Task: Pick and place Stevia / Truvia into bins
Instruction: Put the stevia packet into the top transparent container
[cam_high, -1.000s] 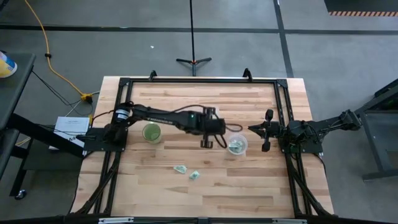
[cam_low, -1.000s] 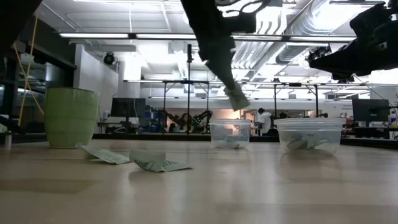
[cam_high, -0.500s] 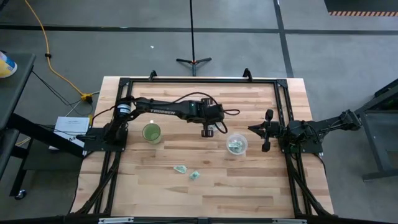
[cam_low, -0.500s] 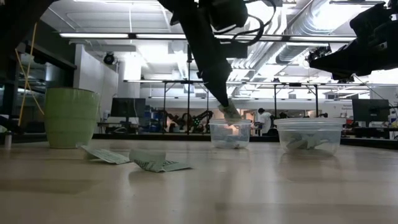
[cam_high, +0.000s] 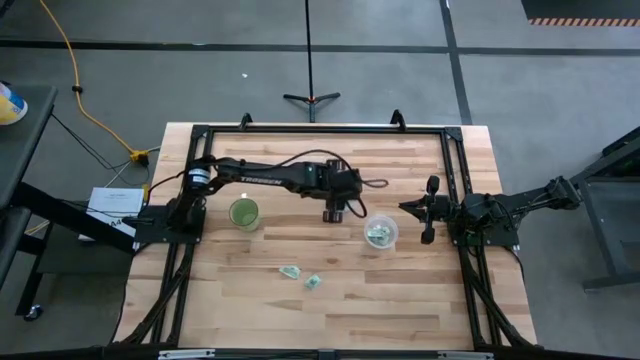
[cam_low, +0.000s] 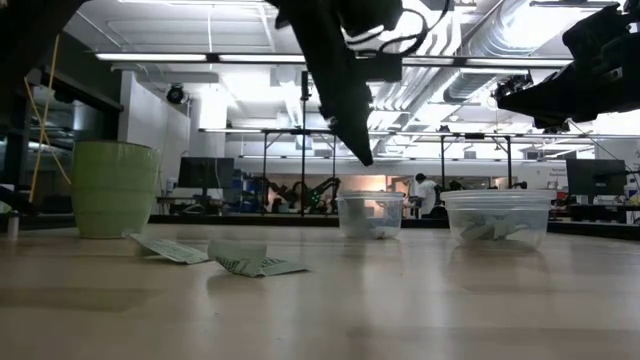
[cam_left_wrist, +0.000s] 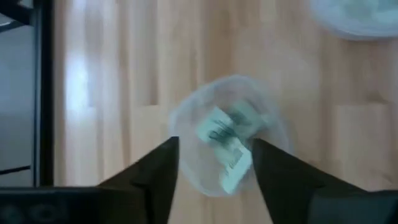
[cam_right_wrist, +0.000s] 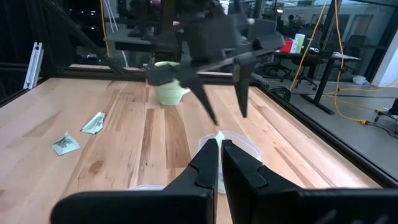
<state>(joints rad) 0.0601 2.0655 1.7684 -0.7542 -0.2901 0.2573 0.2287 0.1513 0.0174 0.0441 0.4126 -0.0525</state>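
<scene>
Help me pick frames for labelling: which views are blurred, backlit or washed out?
Left wrist view: soft motion blur, the clear cup and the packet inside smeared. Low view: bright ceiling lights behind, so the left pincer reads as a silhouette; the packets on the table stay legible. Right wrist view: its near fingers out of focus. High view: evenly lit, sharp.

Two dark jointed arms; black looping cables; white lettering along the left arm (cam_high: 262, 181)
</scene>
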